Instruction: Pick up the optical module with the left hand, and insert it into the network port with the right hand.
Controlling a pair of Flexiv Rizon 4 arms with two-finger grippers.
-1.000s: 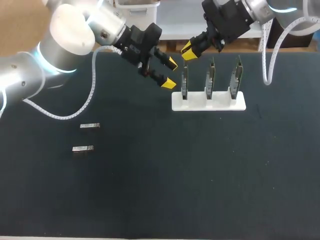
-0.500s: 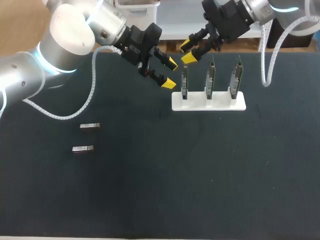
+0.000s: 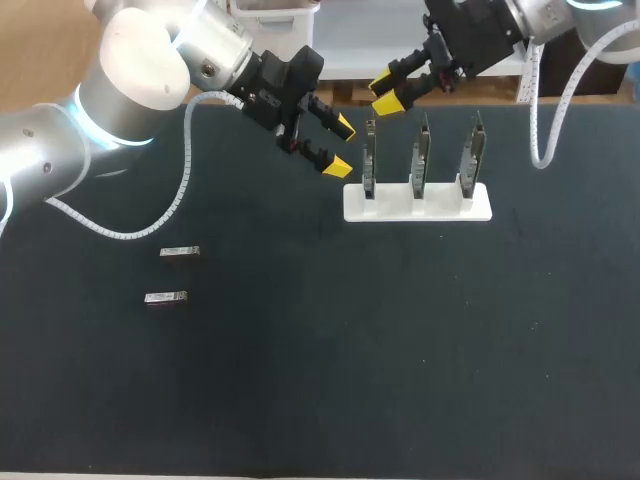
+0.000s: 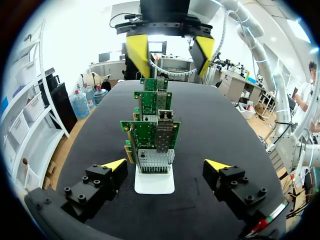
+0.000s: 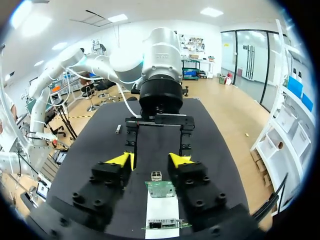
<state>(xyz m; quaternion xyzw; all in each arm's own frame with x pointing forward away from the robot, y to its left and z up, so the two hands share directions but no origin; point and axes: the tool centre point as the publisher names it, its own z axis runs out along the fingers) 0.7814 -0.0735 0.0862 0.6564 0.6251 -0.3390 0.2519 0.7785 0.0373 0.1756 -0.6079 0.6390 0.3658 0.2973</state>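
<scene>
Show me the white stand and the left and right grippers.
white stand [image 3: 390, 207]: head view, bare front edge.
left gripper [image 3: 341, 147]: head view, midway between fingertips.
right gripper [image 3: 386, 94]: head view, midway between fingertips.

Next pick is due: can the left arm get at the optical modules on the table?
Probably yes. The optical modules lie in the open, nothing over them, and the left arm has its jaws open and empty by the card rack.

Green boards [image 4: 150, 134], white rack [image 3: 417, 204], dark table [image 3: 400, 350], silver modules [image 3: 180, 252]
</scene>
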